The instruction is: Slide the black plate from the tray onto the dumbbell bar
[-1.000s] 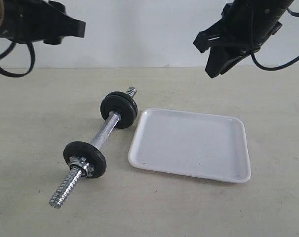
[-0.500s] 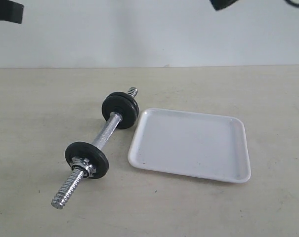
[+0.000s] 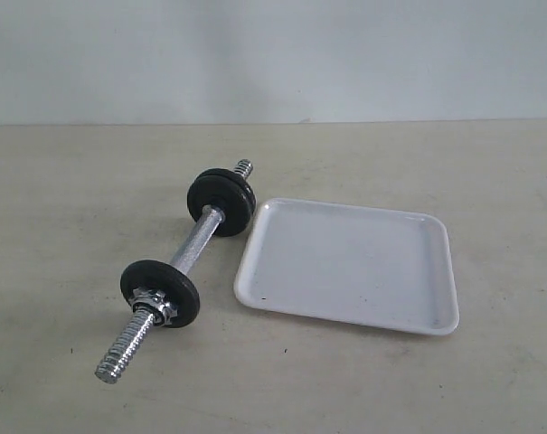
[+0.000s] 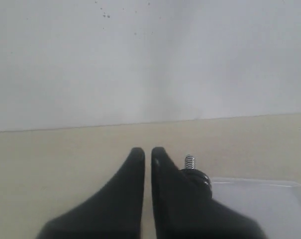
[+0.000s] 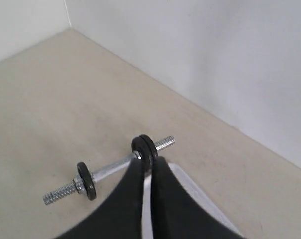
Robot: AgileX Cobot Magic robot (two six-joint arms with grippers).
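1. Left gripper: its black fingers are standing pressed almost tip to tip, showing only a hairline slit, and are gripping nothing.
2. Right gripper: its fingers are likewise meeting and holding nothing. Both grippers are hanging above the table.
3. Dumbbell bar: it is lying on the table, running from 7 o'clock to 1 o'clock.
4. Pair of black plates: they are sitting threaded on the bar's 1 o'clock end.
5. Single black plate: it is sitting on the 7 o'clock end, with a silver nut collar pressing against its outer face.
6. Tray: it is resting at 3 o'clock of the bar, one corner lying just beside the pair.
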